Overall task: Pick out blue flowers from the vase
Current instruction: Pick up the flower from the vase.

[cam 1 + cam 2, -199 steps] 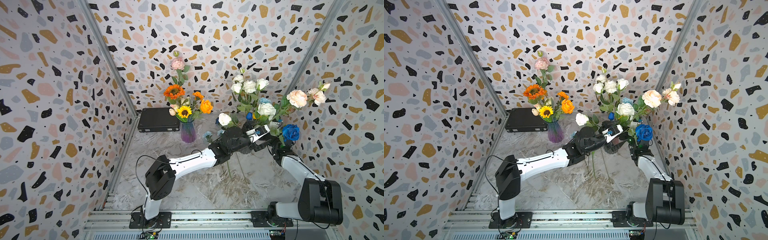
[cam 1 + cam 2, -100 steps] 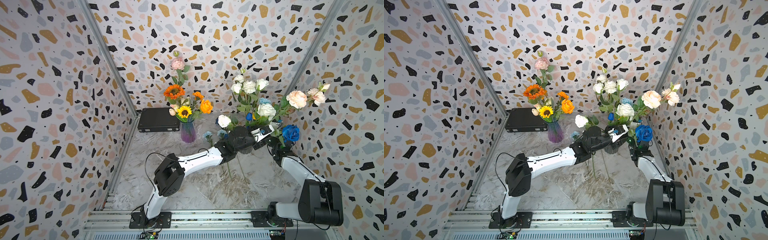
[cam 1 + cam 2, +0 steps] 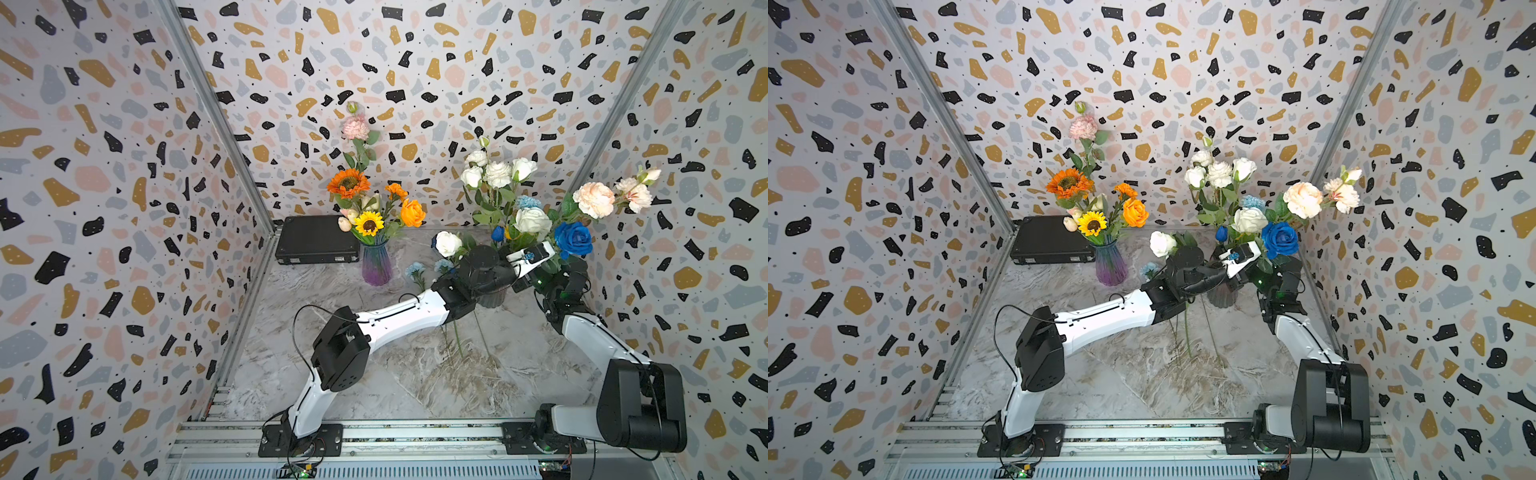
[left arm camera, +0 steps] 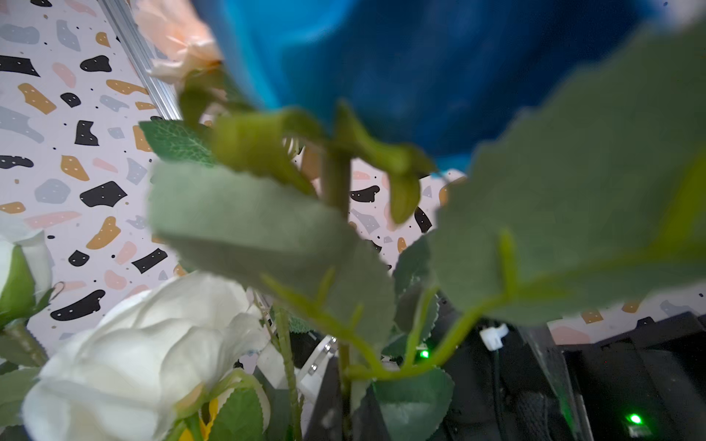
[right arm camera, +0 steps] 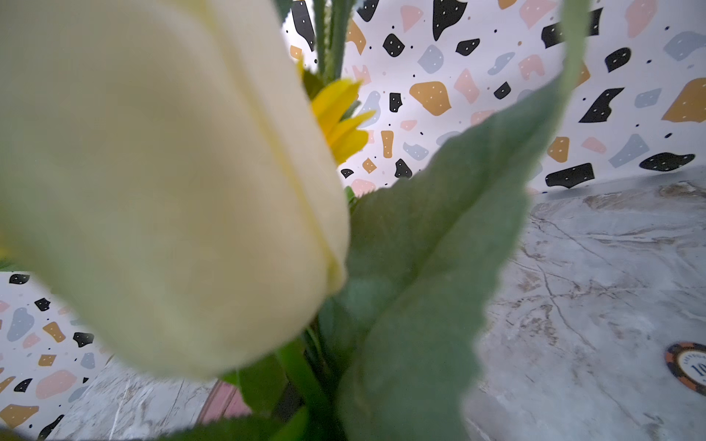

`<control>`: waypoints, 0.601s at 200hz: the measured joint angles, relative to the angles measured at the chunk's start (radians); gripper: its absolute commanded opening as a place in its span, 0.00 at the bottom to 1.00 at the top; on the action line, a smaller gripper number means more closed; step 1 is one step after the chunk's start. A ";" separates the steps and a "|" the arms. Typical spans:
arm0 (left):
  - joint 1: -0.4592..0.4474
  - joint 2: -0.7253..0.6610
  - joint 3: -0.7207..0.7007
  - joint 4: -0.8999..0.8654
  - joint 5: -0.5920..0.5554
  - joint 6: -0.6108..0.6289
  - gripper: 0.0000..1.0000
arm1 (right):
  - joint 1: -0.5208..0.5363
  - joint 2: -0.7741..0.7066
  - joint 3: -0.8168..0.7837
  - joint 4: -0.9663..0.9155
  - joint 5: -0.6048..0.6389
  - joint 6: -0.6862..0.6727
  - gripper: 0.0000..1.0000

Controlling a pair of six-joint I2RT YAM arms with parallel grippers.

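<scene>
A dark grey vase at the back right holds white roses and blue flowers. Among them are a deep blue rose, a dark blue tulip bud and a pale blue carnation. My left gripper is shut on the blue rose's green stem, just below the bloom. Pale blue flowers lie on the table under my left arm. My right arm's wrist sits beside the vase. Leaves hide its jaws.
A purple vase of orange and yellow flowers stands at the back centre, with a black case to its left. A poker chip lies on the marble table. A cream bud and a leaf fill the right wrist view.
My left arm reached further right into the bouquet, and its jaws went from open to shut on the blue rose's stem. The right arm stayed still.
</scene>
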 measured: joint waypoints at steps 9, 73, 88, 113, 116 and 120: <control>0.000 -0.001 0.000 0.000 0.000 0.000 0.00 | 0.000 0.000 -0.002 0.004 0.000 0.003 0.28; 0.000 -0.073 -0.011 -0.042 0.007 0.038 0.00 | 0.000 0.000 -0.003 0.005 0.001 0.000 0.28; 0.000 -0.117 -0.024 -0.049 0.016 0.042 0.00 | 0.000 0.000 -0.003 0.005 0.001 0.000 0.28; -0.001 -0.202 -0.036 -0.054 0.036 0.040 0.00 | 0.000 0.000 -0.003 0.004 0.002 -0.002 0.27; -0.002 -0.214 -0.037 -0.054 0.039 0.040 0.00 | 0.000 0.000 -0.003 0.004 0.003 -0.002 0.27; -0.002 -0.226 -0.037 -0.054 0.043 0.039 0.00 | 0.000 0.000 -0.003 0.003 0.003 -0.003 0.27</control>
